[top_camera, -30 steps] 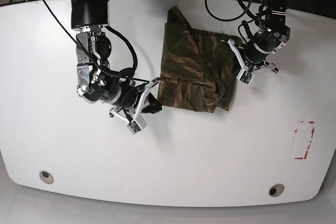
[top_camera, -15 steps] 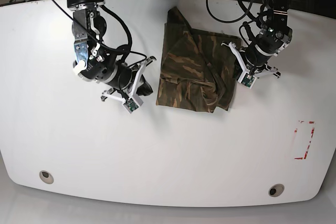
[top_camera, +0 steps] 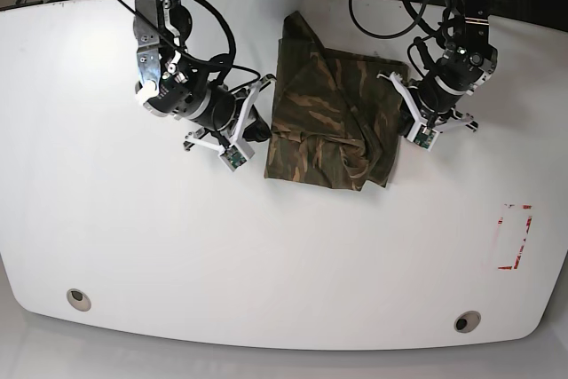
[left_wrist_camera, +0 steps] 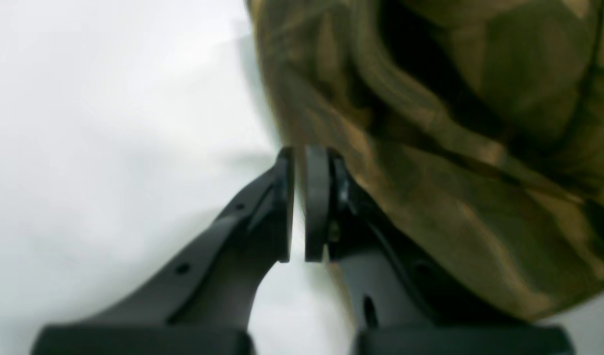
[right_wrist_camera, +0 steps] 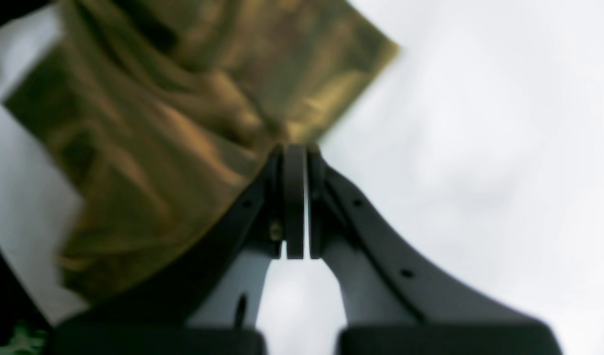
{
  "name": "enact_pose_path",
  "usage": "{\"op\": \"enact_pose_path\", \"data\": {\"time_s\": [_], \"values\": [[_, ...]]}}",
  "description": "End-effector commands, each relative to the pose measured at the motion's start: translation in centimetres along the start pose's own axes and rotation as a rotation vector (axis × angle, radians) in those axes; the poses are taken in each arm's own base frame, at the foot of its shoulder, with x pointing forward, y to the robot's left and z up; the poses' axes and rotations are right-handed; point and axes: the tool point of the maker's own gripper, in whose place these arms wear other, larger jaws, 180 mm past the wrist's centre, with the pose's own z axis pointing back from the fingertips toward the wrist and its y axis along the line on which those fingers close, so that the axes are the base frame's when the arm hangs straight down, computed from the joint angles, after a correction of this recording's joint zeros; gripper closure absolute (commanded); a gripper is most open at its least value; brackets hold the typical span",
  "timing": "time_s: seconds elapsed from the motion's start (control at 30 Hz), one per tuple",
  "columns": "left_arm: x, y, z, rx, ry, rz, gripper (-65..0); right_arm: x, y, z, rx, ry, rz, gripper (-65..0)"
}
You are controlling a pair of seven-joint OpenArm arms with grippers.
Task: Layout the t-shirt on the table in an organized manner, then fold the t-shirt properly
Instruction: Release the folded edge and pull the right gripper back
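Shirt [top_camera: 330, 117] — one, bunched on white table [top_camera: 266, 255]. Two grippers, left gripper [left_wrist_camera: 298, 202] and right gripper [right_wrist_camera: 296, 204] — both closed, empty, beside shirt edges.

No legible text, labels, brand names or numbers in any view. Only sign present: a red-marked rectangle [top_camera: 515, 237] on the white bench [top_camera: 293, 255], near its right edge in the base view; outline only, no characters readable. Both wrist views too blurred to show any print.
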Motion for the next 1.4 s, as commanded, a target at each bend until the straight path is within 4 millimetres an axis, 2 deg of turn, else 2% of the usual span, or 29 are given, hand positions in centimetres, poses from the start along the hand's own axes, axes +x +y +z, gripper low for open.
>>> {"op": "enact_pose_path", "data": {"time_s": [0.0, 0.1, 0.3, 0.5, 0.67, 0.73, 0.9, 1.0, 1.07, 1.17, 1.27, 1.3, 1.37], "values": [[1.9, 2.3, 0.6, 0.061, -0.059, -0.002, -2.6, 2.3, 1.8, -0.2, 0.043, -0.072, 0.024, 0.0], [3.3, 4.3, 1.1, 0.111, -0.096, 0.002, -2.6, 2.7, 3.5, -0.8, 0.083, -0.077, 0.038, 0.0], [4.7, 7.4, 1.9, 0.184, -0.129, -0.004, -2.6, 4.5, 6.4, -1.7, 0.152, -0.115, 0.044, 0.0], [5.4, 9.2, 2.5, 0.217, -0.134, -0.045, -2.6, 6.7, 10.4, -3.2, 0.25, -0.145, 0.058, 0.0], [5.9, 10.3, 2.9, 0.245, -0.145, -0.045, -2.6, 8.0, 12.9, -4.3, 0.311, -0.155, 0.059, 0.0], [6.0, 10.8, 3.1, 0.258, -0.149, -0.041, -2.6, 8.5, 13.2, -4.5, 0.32, -0.161, 0.061, 0.0], [6.7, 11.3, 3.7, 0.275, -0.17, -0.043, -2.6, 8.7, 12.3, -4.8, 0.291, -0.155, 0.073, 0.0], [7.3, 11.2, 4.0, 0.276, -0.187, -0.05, -2.6, 9.0, 10.4, -4.9, 0.226, -0.164, 0.082, 0.0], [7.6, 10.2, 3.6, 0.251, -0.192, -0.059, -2.6, 8.5, 8.6, -4.9, 0.166, -0.15, 0.102, 0.0], [7.7, 7.8, 2.7, 0.171, -0.188, -0.105, -2.6, 8.7, 6.5, -5.1, 0.108, -0.143, 0.13, 0.0], [7.9, 4.3, 2.0, 0.066, -0.187, -0.172, -2.6, 8.4, 4.7, -5.1, 0.063, -0.128, 0.154, 0.0], [7.6, 3.5, 1.9, 0.039, -0.181, -0.186, -2.6, 8.5, 4.2, -5.1, 0.053, -0.131, 0.156, 0.0], [6.6, 0.4, 1.8, -0.047, -0.165, -0.216, -2.6, 8.6, 3.1, -5.2, 0.034, -0.14, 0.159, 0.0]]}}
